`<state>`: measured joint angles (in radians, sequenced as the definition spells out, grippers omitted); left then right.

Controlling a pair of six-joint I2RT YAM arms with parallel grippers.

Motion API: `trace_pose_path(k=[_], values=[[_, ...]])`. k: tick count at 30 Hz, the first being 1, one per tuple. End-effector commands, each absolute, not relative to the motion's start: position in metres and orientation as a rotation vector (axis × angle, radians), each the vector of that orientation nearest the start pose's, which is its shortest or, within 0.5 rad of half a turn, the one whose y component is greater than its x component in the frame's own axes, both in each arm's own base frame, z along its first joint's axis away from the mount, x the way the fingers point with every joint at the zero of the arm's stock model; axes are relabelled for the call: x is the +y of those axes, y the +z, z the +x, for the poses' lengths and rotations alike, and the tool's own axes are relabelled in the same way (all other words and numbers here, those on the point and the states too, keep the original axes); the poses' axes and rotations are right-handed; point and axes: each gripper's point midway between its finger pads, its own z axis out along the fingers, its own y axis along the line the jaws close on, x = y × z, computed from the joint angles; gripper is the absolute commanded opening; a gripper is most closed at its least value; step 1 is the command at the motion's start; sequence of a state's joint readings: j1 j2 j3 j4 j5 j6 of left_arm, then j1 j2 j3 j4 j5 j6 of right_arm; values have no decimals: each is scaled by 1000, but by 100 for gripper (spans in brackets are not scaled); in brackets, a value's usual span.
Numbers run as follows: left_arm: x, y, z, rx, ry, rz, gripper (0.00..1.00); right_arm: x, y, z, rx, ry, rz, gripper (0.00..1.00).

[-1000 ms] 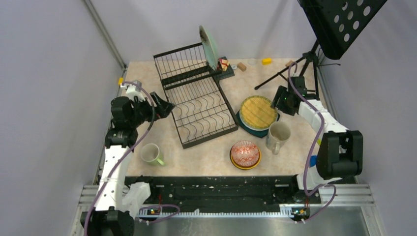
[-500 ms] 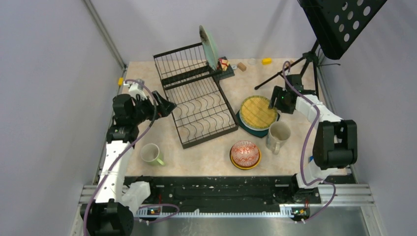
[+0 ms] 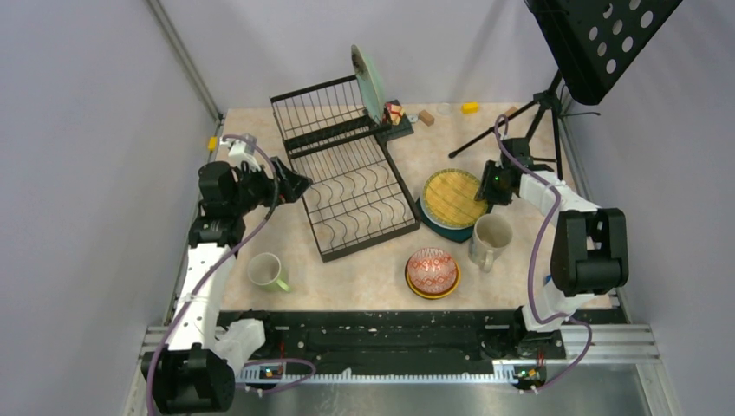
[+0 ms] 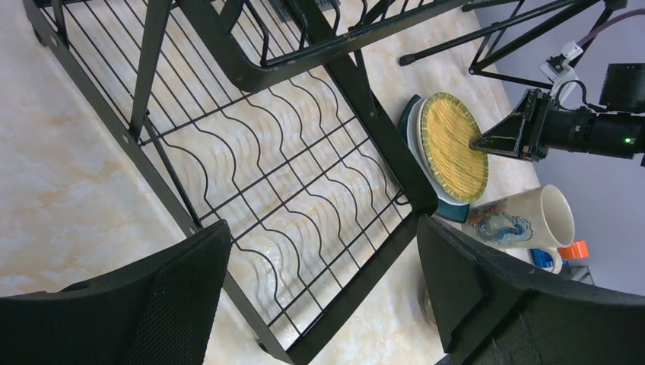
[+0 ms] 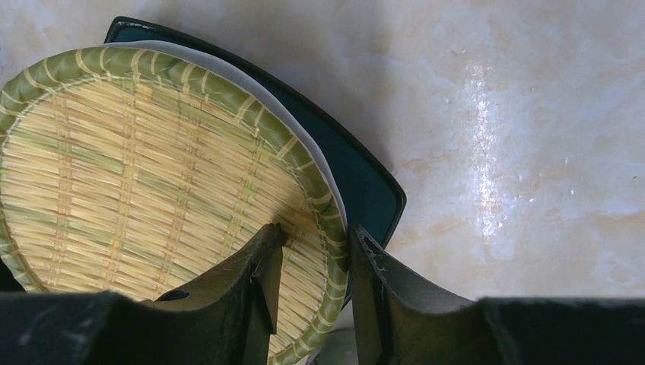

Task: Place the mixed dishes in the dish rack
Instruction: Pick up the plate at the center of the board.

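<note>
Nearest you, the red bowl [image 3: 432, 269] sits in the yellow bowl [image 3: 425, 293], right of centre, with the green mug [image 3: 265, 271] well off to the left on the table [image 3: 364, 277]. Just past the bowls, the cream mug [image 3: 491, 238] stands beside the plate stack: woven plate [image 3: 451, 198] on top, white plate [image 5: 304, 144] under it, dark plate [image 5: 365, 182] at the bottom. Your right gripper [image 3: 483, 186] is at the stack's far-right edge. Its fingers are narrow, astride the woven plate's rim, one over its face and one outside. You cannot tell whether they pinch it. Your left gripper [image 3: 295, 184] hangs spread wide, holding nothing, at the left edge of the rack [image 3: 373, 243]. The rack lies mid-table, and a pale plate [image 3: 367, 82] stands on edge in its raised far section. Farther back are a yellow block [image 3: 470, 107] and the stand [image 3: 598, 39].
</note>
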<state>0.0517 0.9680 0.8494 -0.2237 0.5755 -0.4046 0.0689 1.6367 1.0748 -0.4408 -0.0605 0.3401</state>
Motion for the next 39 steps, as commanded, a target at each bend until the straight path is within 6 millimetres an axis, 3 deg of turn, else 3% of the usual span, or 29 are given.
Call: trace_pose_path(k=[1,2,8,14,22,24,26,28,34,39], values=[[-100,282,320,1840,-790,61,95,38,79,375,2543,155,301,31],[-101,282,320,1838,-792,68,95,38,79,375,2543,154,294,25],[-114,284,316,1832,-812,150,94,43,88,381,2511,193,292,15],[-175,265,296,1905,-817,473,92,45,98,386,2498,210,304,15],[-235,258,288,1886,-902,608,92,39,101,374,2535,160,235,17],[-256,254,293,1868,-909,628,92,39,99,373,2539,160,219,17],[-278,252,300,1849,-936,661,92,41,100,376,2540,173,215,5],[-300,248,309,1853,-943,701,91,45,103,377,2533,204,221,1],[-348,230,345,1876,-941,780,90,54,121,385,2469,275,232,0],[-370,204,380,1954,-872,760,90,53,133,388,2428,278,259,0]])
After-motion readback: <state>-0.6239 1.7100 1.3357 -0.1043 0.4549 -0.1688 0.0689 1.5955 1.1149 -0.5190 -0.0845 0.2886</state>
